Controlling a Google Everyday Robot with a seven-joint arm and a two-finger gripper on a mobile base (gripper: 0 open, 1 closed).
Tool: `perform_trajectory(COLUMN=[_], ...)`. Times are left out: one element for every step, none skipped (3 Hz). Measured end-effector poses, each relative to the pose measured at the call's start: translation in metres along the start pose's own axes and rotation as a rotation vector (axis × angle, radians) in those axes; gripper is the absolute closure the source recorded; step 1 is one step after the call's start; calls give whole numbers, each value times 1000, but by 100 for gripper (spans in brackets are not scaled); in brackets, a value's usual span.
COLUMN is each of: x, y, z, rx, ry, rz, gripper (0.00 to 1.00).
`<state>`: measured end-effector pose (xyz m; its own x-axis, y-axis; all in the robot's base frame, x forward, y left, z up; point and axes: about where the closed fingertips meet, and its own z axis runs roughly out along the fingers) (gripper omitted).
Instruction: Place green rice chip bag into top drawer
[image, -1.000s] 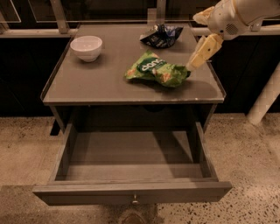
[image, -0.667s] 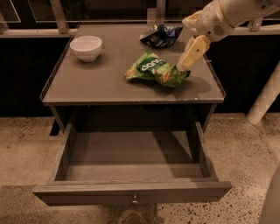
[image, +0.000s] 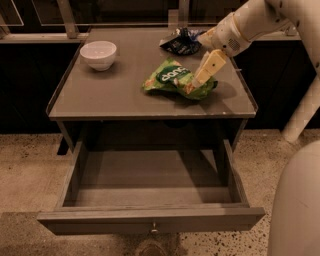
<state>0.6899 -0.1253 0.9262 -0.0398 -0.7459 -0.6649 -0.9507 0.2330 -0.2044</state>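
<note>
The green bag (image: 172, 79) lies right of centre on the counter (image: 110, 97). The gripper (image: 201, 81) is at its right end, perhaps touching; whether it is open I cannot tell. The drawer (image: 150, 219) is pulled out.

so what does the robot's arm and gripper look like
The arm is a thick, smooth white tube with rounded joints and a thin orange-tan ring near the wrist. No cables or markings show. The gripper is a pale cream-yellow, blocky piece at the right end of the bright green wrinkly foil rice chip bag on the grey table top.
</note>
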Motion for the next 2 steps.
perform_trajectory(x=[11,25], y=[-2,-2], z=[14,24], rx=[-23,-38], ry=[3,20], rz=[29,63], gripper=[0,0])
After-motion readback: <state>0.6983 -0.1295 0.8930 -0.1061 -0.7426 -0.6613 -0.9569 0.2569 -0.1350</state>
